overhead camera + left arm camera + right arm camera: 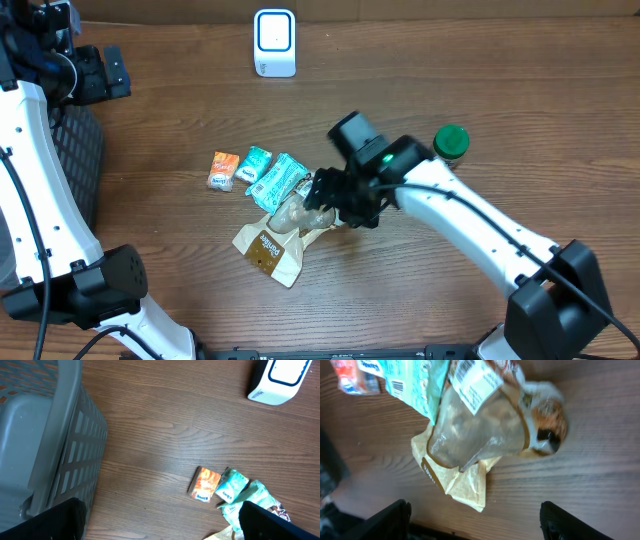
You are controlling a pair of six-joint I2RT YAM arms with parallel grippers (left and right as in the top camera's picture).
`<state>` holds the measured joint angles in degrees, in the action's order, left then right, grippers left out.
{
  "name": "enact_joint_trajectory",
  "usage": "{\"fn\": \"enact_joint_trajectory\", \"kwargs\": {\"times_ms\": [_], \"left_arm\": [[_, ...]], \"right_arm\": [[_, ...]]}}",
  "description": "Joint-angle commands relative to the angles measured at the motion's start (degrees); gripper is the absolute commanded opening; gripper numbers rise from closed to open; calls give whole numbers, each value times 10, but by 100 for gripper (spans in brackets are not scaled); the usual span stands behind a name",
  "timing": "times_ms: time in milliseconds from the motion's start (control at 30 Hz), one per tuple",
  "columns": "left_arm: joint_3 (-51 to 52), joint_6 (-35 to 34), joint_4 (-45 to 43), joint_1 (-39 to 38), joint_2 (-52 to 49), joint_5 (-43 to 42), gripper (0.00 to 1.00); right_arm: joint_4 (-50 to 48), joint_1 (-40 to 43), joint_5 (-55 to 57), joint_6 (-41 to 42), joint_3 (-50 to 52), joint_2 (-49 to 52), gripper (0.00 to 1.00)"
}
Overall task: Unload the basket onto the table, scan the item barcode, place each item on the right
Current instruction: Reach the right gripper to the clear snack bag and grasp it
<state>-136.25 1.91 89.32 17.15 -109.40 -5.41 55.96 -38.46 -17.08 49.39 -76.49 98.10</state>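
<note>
A clear plastic bag of snacks (pixel 300 212) lies among the packets at the table's middle. It rests partly on a brown paper bag (pixel 270 250). In the right wrist view the clear bag (pixel 480 425) carries a white barcode label (pixel 476 382) at its top. My right gripper (pixel 335 203) hovers over this bag. Its jaws (pixel 477 522) stand apart, with only the table and a corner of the paper bag (pixel 460 477) between them. The white scanner (pixel 274 42) stands at the back. My left gripper (pixel 105 75) is open at the far left, holding nothing.
Two teal packets (pixel 280 178) and an orange packet (pixel 222 170) lie left of the clear bag. A green-lidded jar (pixel 450 143) stands behind the right arm. A grey plastic basket (pixel 45 435) sits along the left edge, below my left gripper (pixel 160 522).
</note>
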Motion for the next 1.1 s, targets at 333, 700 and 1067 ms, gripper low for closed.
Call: {"fn": "enact_joint_trajectory", "kwargs": {"times_ms": [333, 700, 1067], "left_arm": [[-11, 9, 0, 0, 10, -4, 100], [-11, 9, 0, 0, 10, -4, 99], [-11, 9, 0, 0, 10, -4, 99]], "right_arm": [[-159, -102, 131, 261, 116, 1, 71], [-283, -110, 121, 261, 166, 68, 66], [-285, -97, 81, 235, 163, 110, 55]]}}
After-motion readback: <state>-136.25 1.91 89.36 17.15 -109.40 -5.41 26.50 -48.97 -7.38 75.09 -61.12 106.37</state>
